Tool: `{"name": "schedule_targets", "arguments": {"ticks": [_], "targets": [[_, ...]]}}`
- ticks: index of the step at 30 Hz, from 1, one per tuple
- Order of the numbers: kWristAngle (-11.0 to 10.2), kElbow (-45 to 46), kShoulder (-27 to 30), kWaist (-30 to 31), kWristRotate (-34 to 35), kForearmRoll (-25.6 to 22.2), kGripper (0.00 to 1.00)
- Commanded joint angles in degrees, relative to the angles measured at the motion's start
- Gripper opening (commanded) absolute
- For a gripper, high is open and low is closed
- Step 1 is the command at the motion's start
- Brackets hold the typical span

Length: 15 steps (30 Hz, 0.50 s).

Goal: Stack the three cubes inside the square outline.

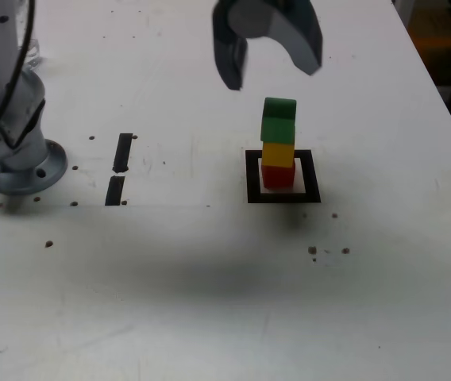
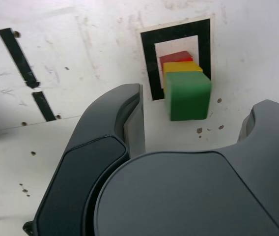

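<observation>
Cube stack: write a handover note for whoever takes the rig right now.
Gripper: open, empty, above the stack and clear of it.
Cubes: red cube at the bottom, yellow cube on it, green cube on top, sitting slightly askew.
Square outline: the stack stands inside it.
Done: all three stacked.
Left: probably only pulling the arm away without touching the stack.

The gripper (image 1: pixel 271 67) hangs in the air with its two dark jaws spread apart, empty (nothing between them), pointing downward; the arm's base (image 1: pixel 15 155) sits at the exterior view's left.
</observation>
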<state>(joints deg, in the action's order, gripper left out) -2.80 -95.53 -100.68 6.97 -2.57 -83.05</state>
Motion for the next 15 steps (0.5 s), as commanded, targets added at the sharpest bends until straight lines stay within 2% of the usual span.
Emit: {"name": "schedule_targets", "arguments": {"ticks": [1,8,15], "targets": [[-0.26,0.75,1.53,-0.05,0.22,-0.36,0.81],[-1.16,7.49,7.42,-0.09,2.15,-0.97,0.81],[-1.03,14.18,12.15,-0.43,3.42,-0.48,0.81]]}}
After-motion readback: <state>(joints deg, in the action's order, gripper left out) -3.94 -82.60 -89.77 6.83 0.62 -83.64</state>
